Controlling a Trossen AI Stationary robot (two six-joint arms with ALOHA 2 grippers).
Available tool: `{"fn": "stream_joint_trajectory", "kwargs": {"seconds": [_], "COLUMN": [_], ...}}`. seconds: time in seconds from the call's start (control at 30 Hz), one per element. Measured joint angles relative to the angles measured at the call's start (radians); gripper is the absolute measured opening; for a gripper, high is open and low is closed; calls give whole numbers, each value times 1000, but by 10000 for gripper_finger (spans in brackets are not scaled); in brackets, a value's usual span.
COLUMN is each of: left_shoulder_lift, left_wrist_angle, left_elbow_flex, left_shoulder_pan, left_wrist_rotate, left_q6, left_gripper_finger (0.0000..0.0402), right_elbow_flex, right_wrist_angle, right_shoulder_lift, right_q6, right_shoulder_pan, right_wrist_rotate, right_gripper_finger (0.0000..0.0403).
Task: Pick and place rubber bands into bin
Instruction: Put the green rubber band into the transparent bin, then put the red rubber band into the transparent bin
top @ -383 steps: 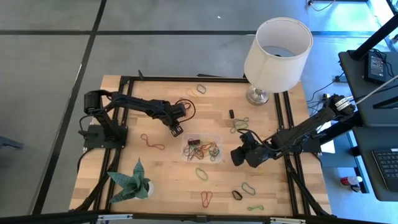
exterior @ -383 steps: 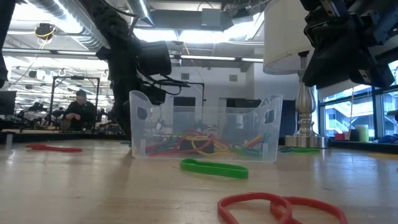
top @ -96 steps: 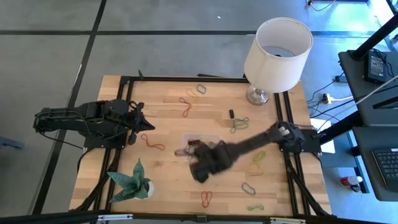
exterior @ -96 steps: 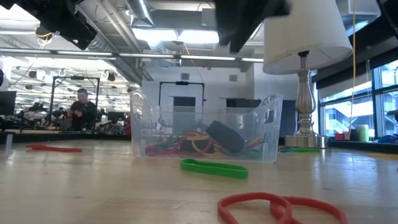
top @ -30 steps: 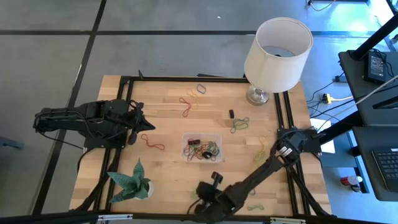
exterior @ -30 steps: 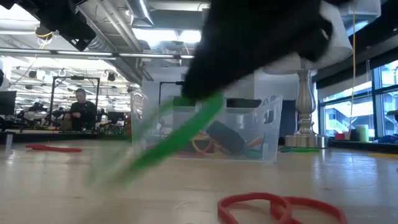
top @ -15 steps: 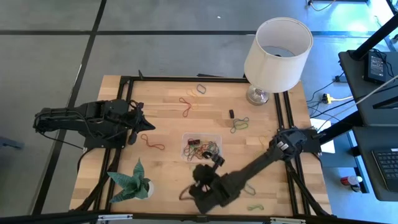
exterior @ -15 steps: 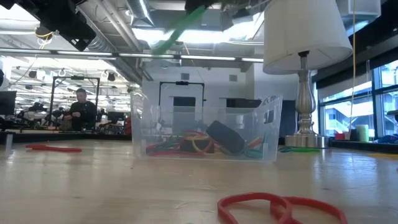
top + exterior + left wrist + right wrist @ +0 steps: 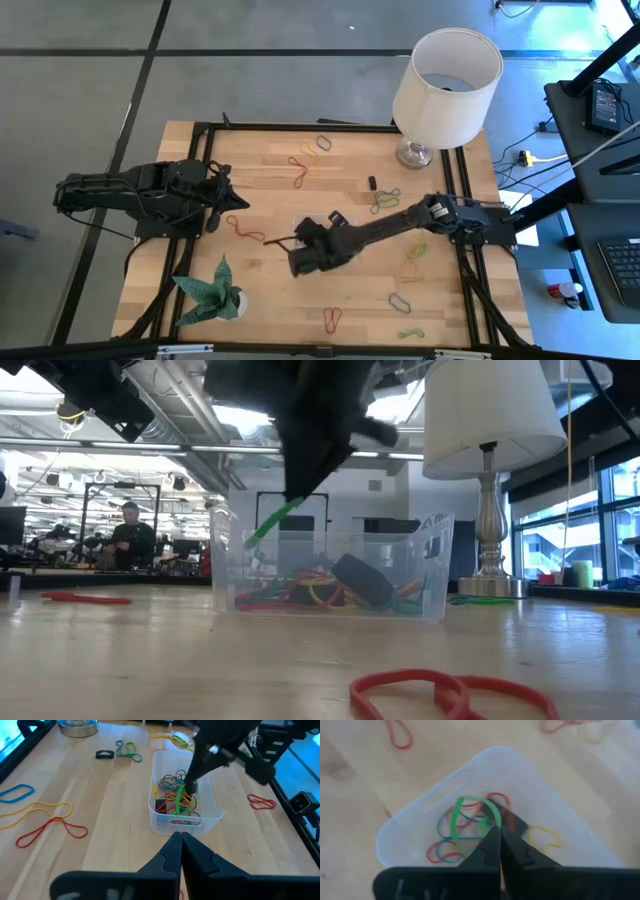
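High view: my right gripper [image 9: 300, 258] reaches across to the bin [image 9: 340, 219] mid-table; my left gripper [image 9: 228, 196] waits at the left edge, fingers pressed together. Low view: a green rubber band [image 9: 272, 520] dangles over the clear bin. Left wrist view: the green band hangs into the bin among other rubber bands [image 9: 172, 782]. Right wrist view: my fingertips pinch that green loop directly above the bin.

**Where my four cameras sit**

My overhead camera looks straight down on the counter [image 9: 250, 290]. My low one peers level across it. My right wrist camera looks down closely, my left one at a slant from farther off, on the bin [image 9: 182, 822], which all four views share.
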Motion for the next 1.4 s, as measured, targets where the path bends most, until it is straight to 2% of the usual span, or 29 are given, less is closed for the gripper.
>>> {"fn": "stream_joint_trajectory", "kwargs": {"seconds": [0.17,0.33,0.67,0.77,0.9,1.07,1.2,1.4], "left_shoulder_lift": [0,0,0,0,0,4,18,67], "left_wrist_angle": [0,0,0,0,3,18,67,109], "left_elbow_flex": [0,0,0,0,0,0,0,0], "left_shoulder_pan": [0,0,0,0,0,0,0,0], "left_wrist_rotate": [0,0,0,0,0,0,-1,-53], "left_q6": [0,0,0,0,0,0,0,35], "left_gripper_finger": [4,7,2,5,5,8,8,20], "right_elbow_flex": [-58,-73,-73,-72,-72,-147,-347,-777], "right_wrist_angle": [143,182,179,165,129,112,185,550], "right_shoulder_lift": [0,-1,-7,-32,-70,-158,-284,-580], "right_q6": [-76,-80,-83,-68,-66,-116,-115,-161], "right_shoulder_pan": [-32,-36,-36,-36,-30,-12,-7,-7], "right_wrist_rotate": [-127,-141,-167,-163,-152,-165,-185,-201], "right_gripper_finger": [5,35,131,142,123,62,8,8]}}
